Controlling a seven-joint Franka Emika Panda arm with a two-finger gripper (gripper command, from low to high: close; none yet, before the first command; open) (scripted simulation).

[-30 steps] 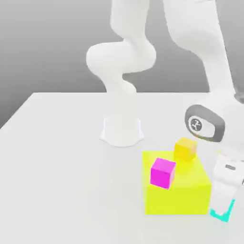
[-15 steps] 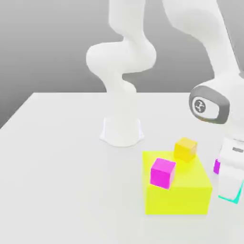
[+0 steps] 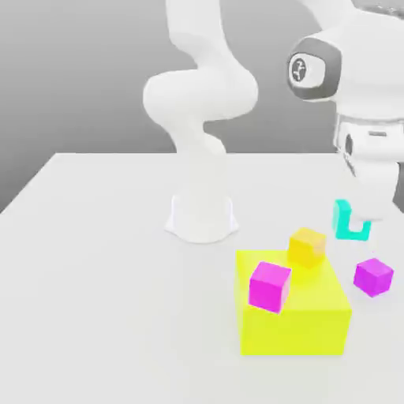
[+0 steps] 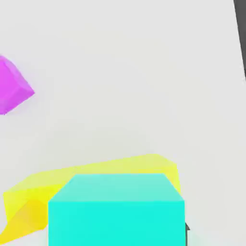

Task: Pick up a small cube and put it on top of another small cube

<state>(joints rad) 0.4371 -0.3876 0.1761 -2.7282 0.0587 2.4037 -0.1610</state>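
Above the white table [image 3: 95, 260], up and toward the exterior view's right of the big yellow block [image 3: 293, 312], the white two-finger gripper [image 3: 357, 225] has closed on the small teal cube [image 3: 345, 221] and holds it in the air. Being a cube, it has no long axis; its faces look roughly level. An orange cube [image 3: 306, 246] and a magenta cube [image 3: 270, 286] sit on the yellow block, with another magenta cube [image 3: 373, 276] on the table beside it.

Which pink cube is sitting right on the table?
The magenta cube at the exterior view's right, beside the big yellow block. It rests on the table; the other magenta cube sits on the block.
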